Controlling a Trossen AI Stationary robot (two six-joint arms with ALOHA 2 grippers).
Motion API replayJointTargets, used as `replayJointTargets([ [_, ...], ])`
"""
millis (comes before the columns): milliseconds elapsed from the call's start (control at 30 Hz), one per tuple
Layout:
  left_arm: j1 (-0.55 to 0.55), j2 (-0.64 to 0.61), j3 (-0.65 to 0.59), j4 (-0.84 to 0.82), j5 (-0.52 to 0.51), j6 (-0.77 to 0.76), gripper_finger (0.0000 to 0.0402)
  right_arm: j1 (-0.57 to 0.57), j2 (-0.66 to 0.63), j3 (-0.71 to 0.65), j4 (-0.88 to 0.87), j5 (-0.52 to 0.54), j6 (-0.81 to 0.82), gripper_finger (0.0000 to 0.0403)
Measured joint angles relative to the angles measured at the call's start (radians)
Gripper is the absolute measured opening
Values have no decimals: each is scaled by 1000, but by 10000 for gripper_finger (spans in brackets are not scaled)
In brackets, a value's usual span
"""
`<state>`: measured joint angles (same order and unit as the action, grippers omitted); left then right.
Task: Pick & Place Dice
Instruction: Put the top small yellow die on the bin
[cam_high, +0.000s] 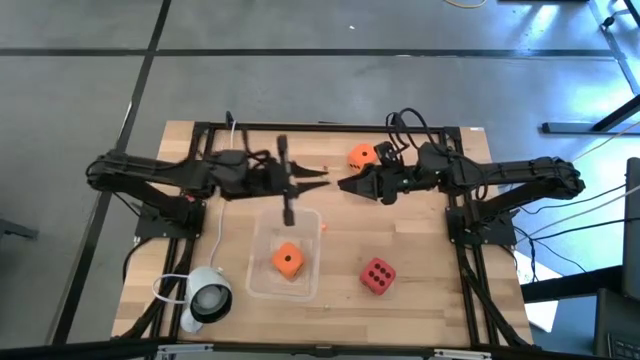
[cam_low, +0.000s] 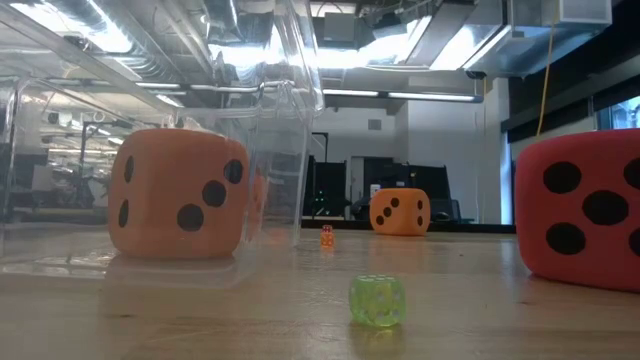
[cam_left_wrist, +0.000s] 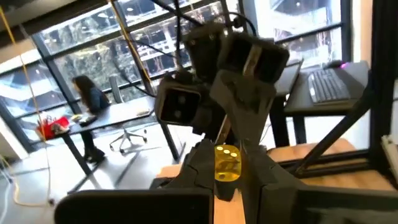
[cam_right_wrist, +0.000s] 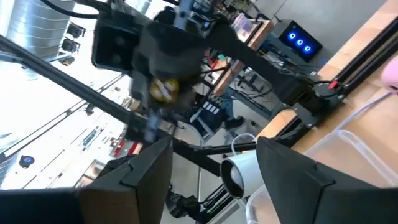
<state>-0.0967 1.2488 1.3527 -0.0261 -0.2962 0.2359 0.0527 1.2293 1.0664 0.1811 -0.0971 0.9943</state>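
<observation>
My left gripper hangs over the table's middle, shut on a small clear yellow die, which also shows in the right wrist view. Facing it from the right, my right gripper stands open with nothing between its fingers. One orange die rests on the floor of a clear tub. A second orange die sits at the far side of the table. The red die sits on the near right. My left gripper pinches the small yellow die between its two fingers. The fingers are level and point toward the table's right. The die is lifted clear, high above the table.
A white roll-like thing lies at the near left corner. On the wood near the low camera lie a tiny green clear die and a tiny orange one. A black frame borders the table.
</observation>
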Motion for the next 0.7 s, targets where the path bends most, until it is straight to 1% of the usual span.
replayJointTargets([
  [100,0,-59,1,-118,0,-72,15,-14,0,0,-27,0,1,232],
  [200,0,-109,1,-314,0,-161,15,-31,0,0,-57,-26,4,233],
  [300,0,-130,1,-509,7,-275,15,-44,0,0,-123,-64,1,232],
  [367,0,-130,1,-610,41,-339,15,-50,0,0,-183,-84,-8,233],
  [500,-14,-103,-10,-711,112,-400,15,-56,0,0,-333,-103,-20,233],
  [633,-42,-42,-12,-797,141,-386,15,-57,0,0,-432,-105,-37,233],
  [700,-52,-9,-12,-824,170,-372,15,-56,0,0,-452,-106,-44,233],
])
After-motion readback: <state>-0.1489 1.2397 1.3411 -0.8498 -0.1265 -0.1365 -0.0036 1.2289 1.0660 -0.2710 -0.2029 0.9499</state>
